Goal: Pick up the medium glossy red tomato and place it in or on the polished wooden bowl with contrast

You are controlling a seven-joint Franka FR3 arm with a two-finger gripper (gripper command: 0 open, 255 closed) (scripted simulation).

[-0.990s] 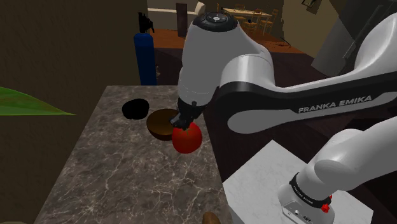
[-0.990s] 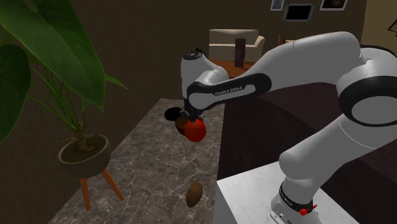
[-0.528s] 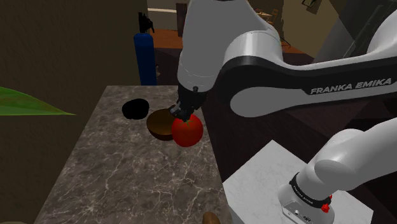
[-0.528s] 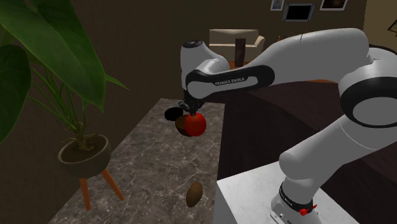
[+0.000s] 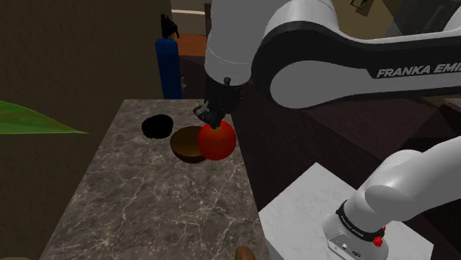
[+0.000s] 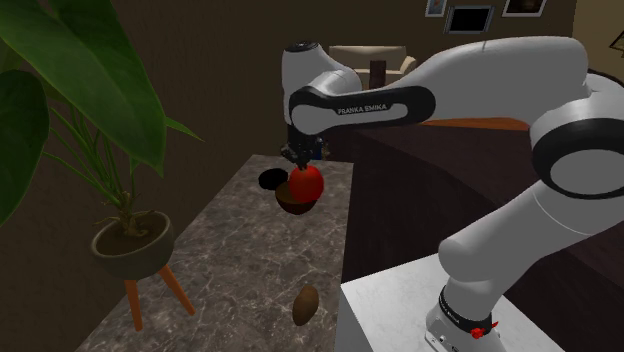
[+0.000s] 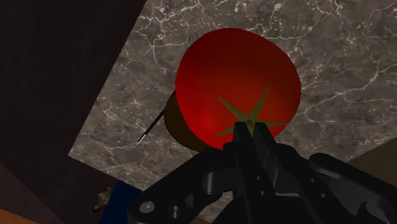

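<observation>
Marbled dark stone makes up the desk (image 5: 148, 199), a long top that runs away from the stand (image 5: 318, 214) toward a dim room behind. Above its far half hangs the tomato (image 5: 216, 140), red and glossy, clear of the stone and gripped at its stem end. The claw (image 5: 209, 118) comes down on it from above. In the wrist view the two black fingers (image 7: 245, 143) are drawn close together at the green calyx and pinch the top of the fruit (image 7: 236, 86), so I judge the hold to be narrow and high rather than around the middle.

Just beside and below the tomato sits the wooden bowl (image 5: 185, 145), brown and shallow. In the shoulder view it lies to the left of the fruit, with its right rim hidden behind it. In the wrist view a slice of the bowl (image 7: 178, 121) peeks out past one side of the tomato. The fruit therefore seems to hang over the bowl's edge and not over its middle. The coming move probably calls for a short shift to the shoulder view's left, then a descent before release.

Farther left of the bowl lies a small black thing (image 5: 157, 127) on the stone, and beyond the far edge stands a blue object (image 5: 168, 68). A brown oval item (image 6: 306, 304) rests on the near end, well apart. A potted plant (image 6: 132, 243) stands off the desk's left side in the second exterior view.
</observation>
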